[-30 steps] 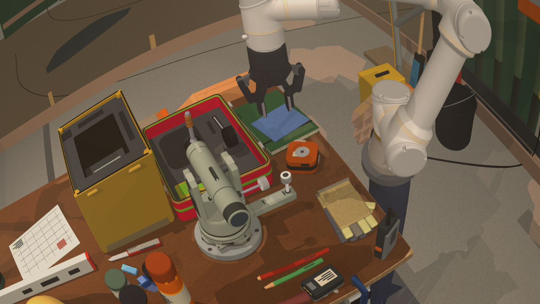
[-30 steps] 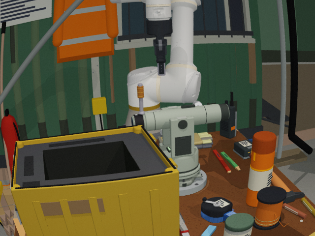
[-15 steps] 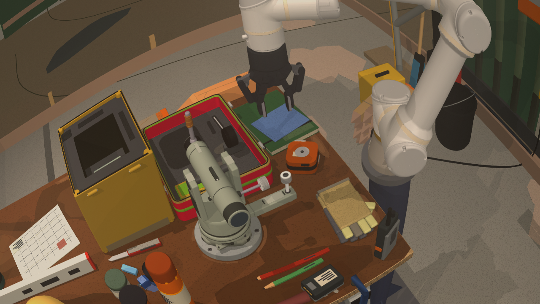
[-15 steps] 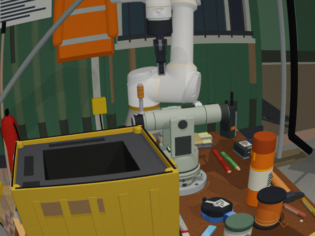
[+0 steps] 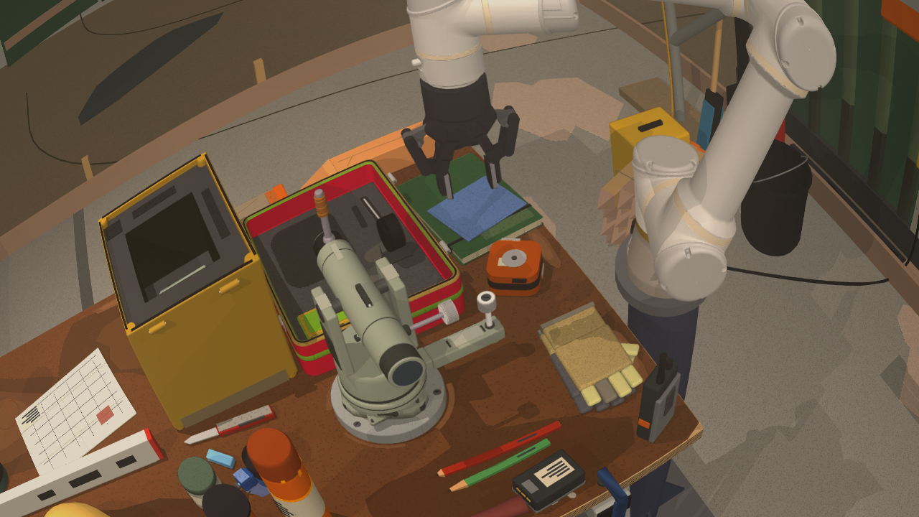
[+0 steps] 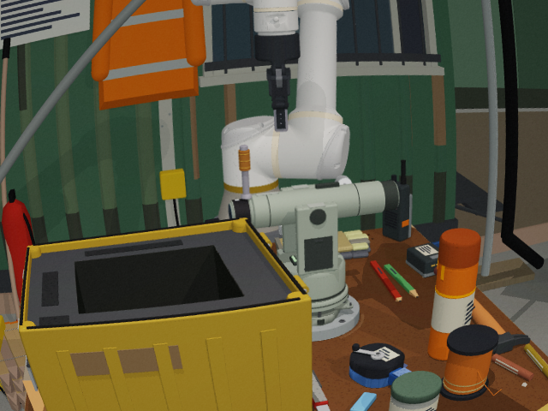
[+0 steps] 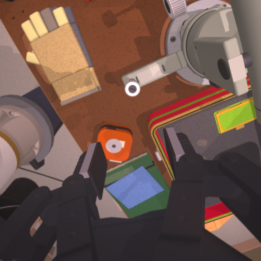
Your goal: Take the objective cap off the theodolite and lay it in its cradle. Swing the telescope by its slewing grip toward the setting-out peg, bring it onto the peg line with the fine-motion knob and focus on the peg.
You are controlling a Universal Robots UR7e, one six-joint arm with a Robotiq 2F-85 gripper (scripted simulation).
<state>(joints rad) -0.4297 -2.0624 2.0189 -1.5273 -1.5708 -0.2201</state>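
A green book with a blue sheet (image 5: 476,207) (image 7: 135,187) lies at the far end of the table, and my gripper (image 5: 468,184) (image 6: 280,120) (image 7: 135,153) hangs high above it, open and empty. To its left the red case (image 5: 356,247) lies open with a black cap (image 5: 389,233) in its foam. In front of the case stands the grey-green theodolite (image 5: 373,328) (image 6: 310,212), its uncovered objective (image 5: 405,371) facing the near side. An orange-banded slewing grip (image 5: 321,209) (image 6: 244,163) rises from the eyepiece end. The fine-motion knob (image 5: 486,302) (image 7: 132,88) stands on an arm right of the base.
Behind the table runs grey ground with a curved kerb. A yellow open box (image 5: 186,283) stands left of the theodolite. An orange tape measure (image 5: 513,265), gloves (image 5: 591,357), a radio (image 5: 659,399), pencils (image 5: 498,455) and a spray can (image 5: 283,472) lie around. The arm's base (image 5: 668,257) stands right.
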